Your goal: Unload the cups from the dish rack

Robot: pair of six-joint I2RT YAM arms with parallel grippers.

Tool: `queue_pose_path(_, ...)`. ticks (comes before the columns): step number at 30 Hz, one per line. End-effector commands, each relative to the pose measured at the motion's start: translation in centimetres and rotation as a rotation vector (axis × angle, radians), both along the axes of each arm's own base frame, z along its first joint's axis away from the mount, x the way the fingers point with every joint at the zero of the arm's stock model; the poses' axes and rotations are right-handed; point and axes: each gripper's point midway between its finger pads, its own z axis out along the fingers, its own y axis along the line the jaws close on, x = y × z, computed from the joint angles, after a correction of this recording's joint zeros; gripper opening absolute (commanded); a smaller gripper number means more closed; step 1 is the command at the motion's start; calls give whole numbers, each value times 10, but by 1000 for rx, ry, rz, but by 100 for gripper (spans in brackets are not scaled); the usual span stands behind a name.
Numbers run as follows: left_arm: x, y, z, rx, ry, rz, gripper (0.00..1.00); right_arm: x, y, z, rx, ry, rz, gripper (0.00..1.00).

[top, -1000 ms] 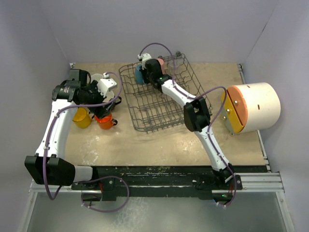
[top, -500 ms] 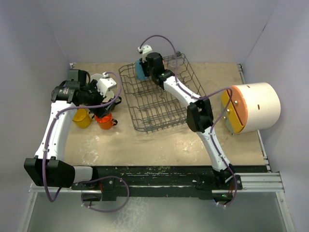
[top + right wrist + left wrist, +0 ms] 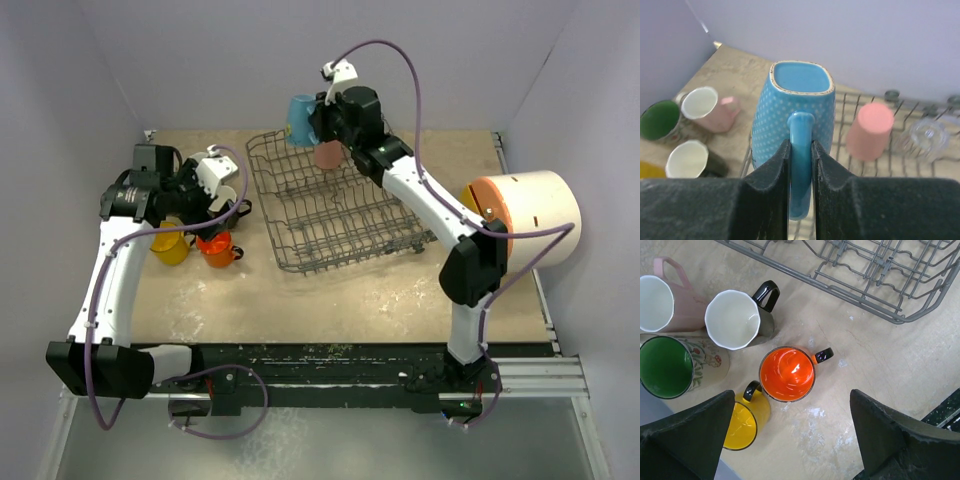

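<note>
My right gripper [image 3: 800,150] is clamped tight on the handle of the blue mug [image 3: 795,95], which hangs upside down in the air above the far left corner of the dish rack [image 3: 330,225]. My left gripper [image 3: 790,407] hangs wide open and empty over the orange mug [image 3: 787,373] on the table [image 3: 880,355].

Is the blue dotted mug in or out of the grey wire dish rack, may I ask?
Out: the right gripper, shut on the handle, holds the blue dotted mug above the dish rack.

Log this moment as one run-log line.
right claw: shut on blue mug handle, held above dish rack | left claw: open above orange mug | in rack: pink tumbler, clear glass
</note>
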Motion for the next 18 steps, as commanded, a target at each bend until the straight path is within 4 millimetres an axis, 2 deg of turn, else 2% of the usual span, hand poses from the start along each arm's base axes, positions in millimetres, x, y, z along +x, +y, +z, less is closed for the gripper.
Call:
queue_pose_path(1,2,-5,9,-34,-57,1,99,-40,8,19,194,52,76,0)
queue_pose_path(5,-1,-6,8,-42,-58,0,100,-62,3,-10,201,136,70,0)
queue_pose_path(8,-4,-7,9,-49,-63,-6,99,-76,2,-17,245,188,86,0)
queue_pose_path(14,-6,-9,0,-39,-95,-48,99,-106,16,-6,406,292,179,0)
queue_pose_path(18,-3,-12,-4,-30,-156,-99,99,-128,22,9,543,362,233,0)
